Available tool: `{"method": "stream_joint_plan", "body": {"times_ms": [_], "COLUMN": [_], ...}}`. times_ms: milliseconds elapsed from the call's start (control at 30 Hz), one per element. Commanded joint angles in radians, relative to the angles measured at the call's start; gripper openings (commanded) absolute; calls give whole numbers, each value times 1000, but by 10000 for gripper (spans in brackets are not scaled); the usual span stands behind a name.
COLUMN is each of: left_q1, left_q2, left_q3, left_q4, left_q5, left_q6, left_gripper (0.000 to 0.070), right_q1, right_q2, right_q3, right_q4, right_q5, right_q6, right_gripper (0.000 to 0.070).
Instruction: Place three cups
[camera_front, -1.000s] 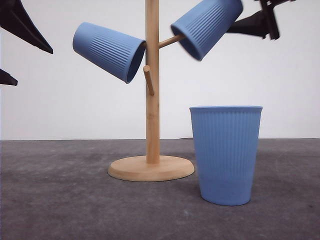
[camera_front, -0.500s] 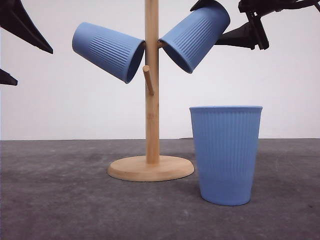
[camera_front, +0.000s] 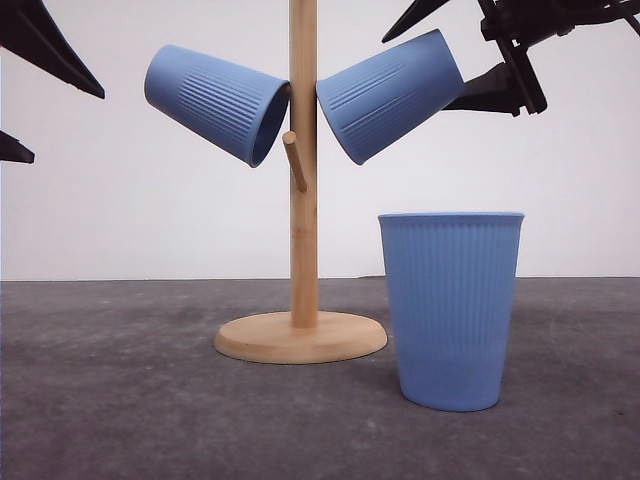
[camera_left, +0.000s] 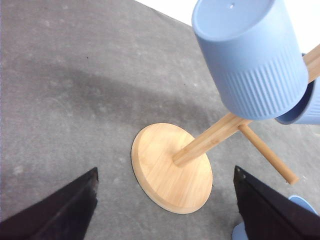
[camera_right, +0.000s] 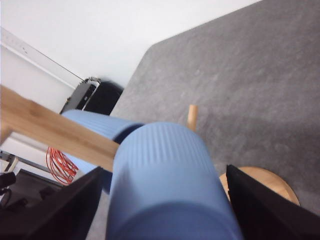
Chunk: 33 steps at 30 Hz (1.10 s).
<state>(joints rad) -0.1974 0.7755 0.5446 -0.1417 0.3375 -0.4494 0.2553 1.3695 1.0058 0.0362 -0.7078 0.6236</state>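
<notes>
Three light-blue ribbed cups are in view. One cup (camera_front: 218, 103) hangs mouth-down on the left peg of the wooden stand (camera_front: 303, 250); it also shows in the left wrist view (camera_left: 250, 60). A second cup (camera_front: 390, 95) sits on the right peg, mouth against the pole. My right gripper (camera_front: 440, 60) is open around its base end, the upper finger clear of it; the right wrist view has this cup (camera_right: 165, 180) between the spread fingers (camera_right: 50, 210). The third cup (camera_front: 452, 310) stands upright on the table right of the stand's base. My left gripper (camera_front: 40, 105) hangs open and empty at the upper left.
The stand's round wooden base (camera_left: 170, 170) rests on the dark grey table (camera_front: 120, 400). A short bare peg (camera_front: 295, 160) juts toward the front below the hung cups. Beyond the table's far edge are a black box and red cables (camera_right: 60, 165).
The right cup slid down the peg to the pole and tilted lower. My right gripper's fingers spread off it. The left arm and the other cups stayed put.
</notes>
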Motion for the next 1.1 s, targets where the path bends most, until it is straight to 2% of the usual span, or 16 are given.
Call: {"method": "stream_joint_plan", "body": {"times_ms": [0, 100, 367, 600, 833, 967, 1067], "left_q1": [-1, -1, -1, -1, -1, -1, -1], "left_q2": [1, -5, -7, -7, -7, -7, -7], "left_q3": [12, 12, 14, 14, 14, 14, 14], "left_q4": [8, 8, 8, 8, 8, 7, 8], "left_q5": [0, 0, 0, 0, 0, 0, 0], "left_q6": [-11, -14, -17, -28, -28, -29, -31], "left_gripper": [499, 499, 499, 499, 499, 504, 505], "right_q1": [2, -1, -4, -4, -3, 4, 25], "right_q2": [2, -19, -86, -161, -237, -247, -247], "right_q3": [7, 6, 2, -55, -177, -239, -264], "right_q4": [-12, -54, -182, -255, -280, -325, -390], "right_q5": [-5, -7, -25, -5, 5, 36, 102], "right_q6": [-49, -86, -163, -213, -221, -254, -303], "right_gripper": [509, 566, 567, 567, 566, 567, 567]}}
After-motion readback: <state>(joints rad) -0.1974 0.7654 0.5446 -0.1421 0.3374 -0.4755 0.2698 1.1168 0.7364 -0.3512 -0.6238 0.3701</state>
